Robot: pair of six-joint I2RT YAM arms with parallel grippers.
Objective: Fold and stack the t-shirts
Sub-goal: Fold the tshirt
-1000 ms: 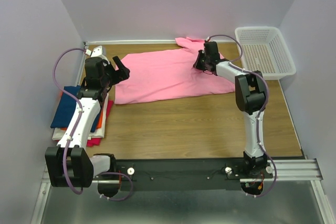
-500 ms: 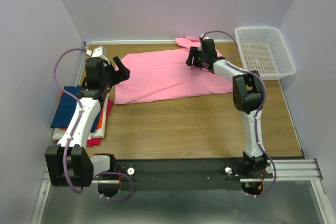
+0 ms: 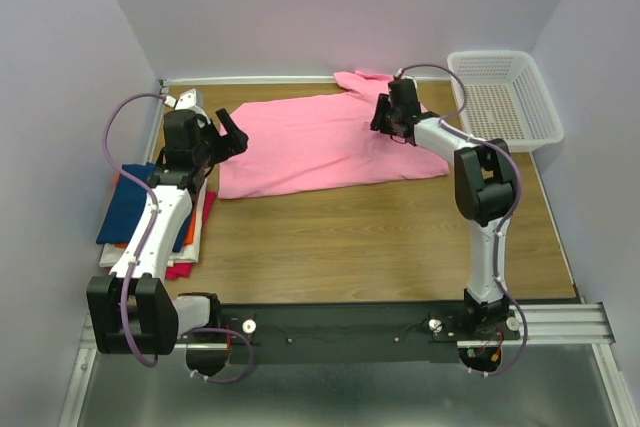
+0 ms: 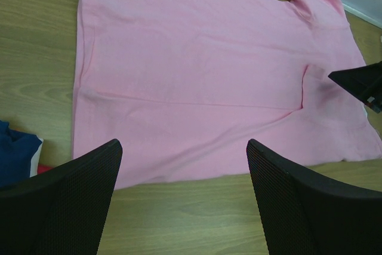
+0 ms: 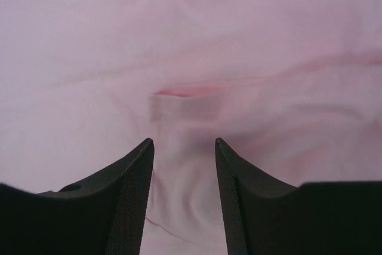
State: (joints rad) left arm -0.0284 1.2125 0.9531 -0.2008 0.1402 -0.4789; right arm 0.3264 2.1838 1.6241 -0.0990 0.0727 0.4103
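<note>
A bright pink t-shirt (image 3: pixel 320 142) lies spread flat on the wooden table, its collar end bunched at the back. It takes up much of the left wrist view (image 4: pixel 203 82) and fills the right wrist view (image 5: pixel 197 58). My left gripper (image 3: pixel 232 135) is open and empty, just off the shirt's left hem (image 4: pixel 179 174). My right gripper (image 3: pixel 385 119) is open and hovers low over the shirt near its right part, with cloth showing between its fingers (image 5: pixel 182 165). A stack of folded shirts, dark blue (image 3: pixel 130 202) on top with orange and red beneath, lies at the left edge.
A white plastic mesh basket (image 3: pixel 503 97) stands at the back right. The walls close in at the back and both sides. Bare wood (image 3: pixel 350 237) lies in front of the pink shirt. The blue stack's corner shows in the left wrist view (image 4: pixel 15 153).
My right gripper swung left over the shirt half a second ago and has come back right to about where it was. The left arm has not moved.
</note>
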